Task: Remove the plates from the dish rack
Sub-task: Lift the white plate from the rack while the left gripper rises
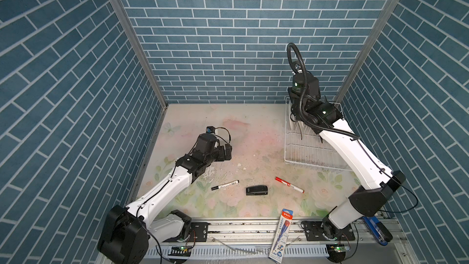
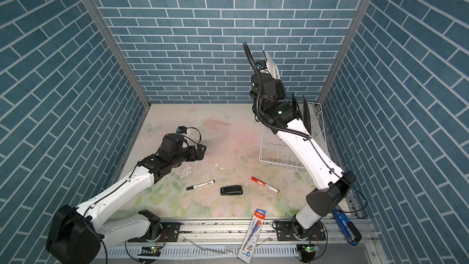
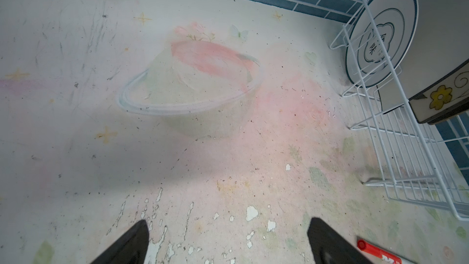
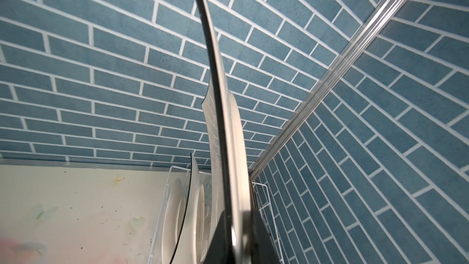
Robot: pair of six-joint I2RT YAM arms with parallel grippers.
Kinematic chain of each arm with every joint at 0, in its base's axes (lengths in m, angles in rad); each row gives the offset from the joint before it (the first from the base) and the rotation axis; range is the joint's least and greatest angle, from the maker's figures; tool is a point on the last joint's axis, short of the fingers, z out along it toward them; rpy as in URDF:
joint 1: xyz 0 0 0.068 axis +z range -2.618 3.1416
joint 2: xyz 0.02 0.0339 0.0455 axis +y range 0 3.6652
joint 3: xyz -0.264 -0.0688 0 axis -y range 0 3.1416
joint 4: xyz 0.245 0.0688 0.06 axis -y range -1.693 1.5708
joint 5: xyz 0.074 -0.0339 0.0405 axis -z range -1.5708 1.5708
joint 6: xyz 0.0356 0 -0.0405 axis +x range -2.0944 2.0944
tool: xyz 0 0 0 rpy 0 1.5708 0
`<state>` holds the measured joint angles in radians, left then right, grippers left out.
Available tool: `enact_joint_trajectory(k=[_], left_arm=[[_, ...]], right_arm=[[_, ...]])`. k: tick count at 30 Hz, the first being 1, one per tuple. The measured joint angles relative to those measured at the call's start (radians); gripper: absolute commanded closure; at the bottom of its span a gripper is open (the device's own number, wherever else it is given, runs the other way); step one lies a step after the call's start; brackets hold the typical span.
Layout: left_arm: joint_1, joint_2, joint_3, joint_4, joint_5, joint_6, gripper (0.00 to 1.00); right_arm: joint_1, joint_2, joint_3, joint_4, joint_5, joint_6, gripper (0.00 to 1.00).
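My right gripper (image 4: 237,229) is shut on the rim of a square white plate with a thin black rim (image 4: 223,113), seen edge-on and lifted above the dish rack (image 4: 264,199). In a top view this plate (image 2: 271,64) sticks up beyond the right wrist. The left wrist view shows its flower pattern (image 3: 441,95). A round white plate (image 3: 380,39) stands in the dish rack (image 3: 406,148), and two black plates (image 2: 305,115) stand in the rack (image 2: 276,151) behind the right arm. My left gripper (image 1: 227,152) (image 3: 228,239) hovers open and empty over the mat.
On the mat near the front lie a black marker (image 1: 225,184), a black stapler (image 1: 256,190) and a red marker (image 1: 289,184). A pencil pack (image 1: 281,234) lies across the front rail. The rack (image 1: 304,148) sits in the back right corner against the brick walls.
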<state>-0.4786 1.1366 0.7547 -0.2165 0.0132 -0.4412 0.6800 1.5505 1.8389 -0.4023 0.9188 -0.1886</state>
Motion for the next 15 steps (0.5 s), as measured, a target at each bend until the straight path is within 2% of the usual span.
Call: enact_joint_trajectory(k=[7,15], left_arm=[[-0.002,-0.051,0.001,-0.015,-0.031,-0.004,0.0],[-0.003,-0.072,0.01,-0.037,-0.047,-0.019,0.0]], right_arm=[[0.0,-0.206,-0.257,0.163,-0.137,0.143,1.0],[0.001,-0.317,-0.539,0.411,-0.259,0.312,1.0]])
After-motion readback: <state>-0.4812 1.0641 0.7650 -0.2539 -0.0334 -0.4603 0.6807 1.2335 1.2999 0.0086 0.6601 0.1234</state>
